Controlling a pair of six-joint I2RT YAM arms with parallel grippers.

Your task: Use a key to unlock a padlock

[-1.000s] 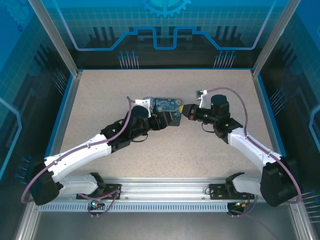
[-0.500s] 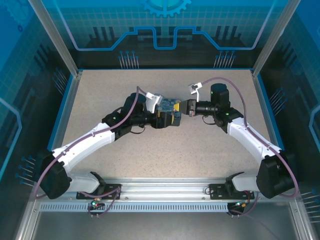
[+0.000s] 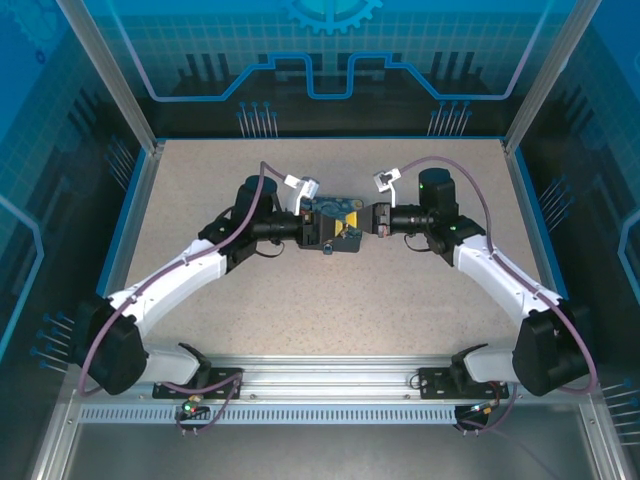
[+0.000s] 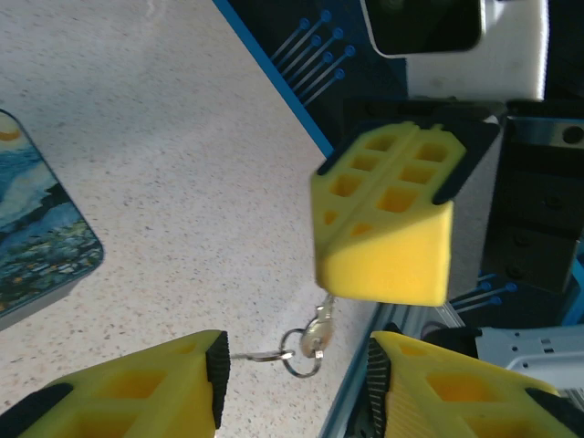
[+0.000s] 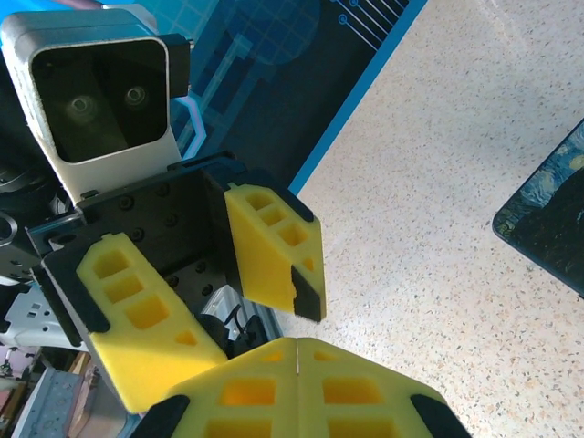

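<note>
Bench: speckled beige bench, see-through blue circuit-print walls all round.
Arms: both reach in, tips meeting mid-bench right by the dark blue swirl-printed box.
Right hand: clenched tight, tiny pale silvery metal key dangling from its tips.
Left hand: released, fingers either side of that key.

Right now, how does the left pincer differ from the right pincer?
The left pincer has its jaws standing apart, while the right pincer has its jaws pressed shut. The right pincer pinches the key, whose ring sticks out past the tip. The left pincer holds nothing, its jaws on either side of that ring. Both are yellow with black tips and meet tip to tip.
</note>
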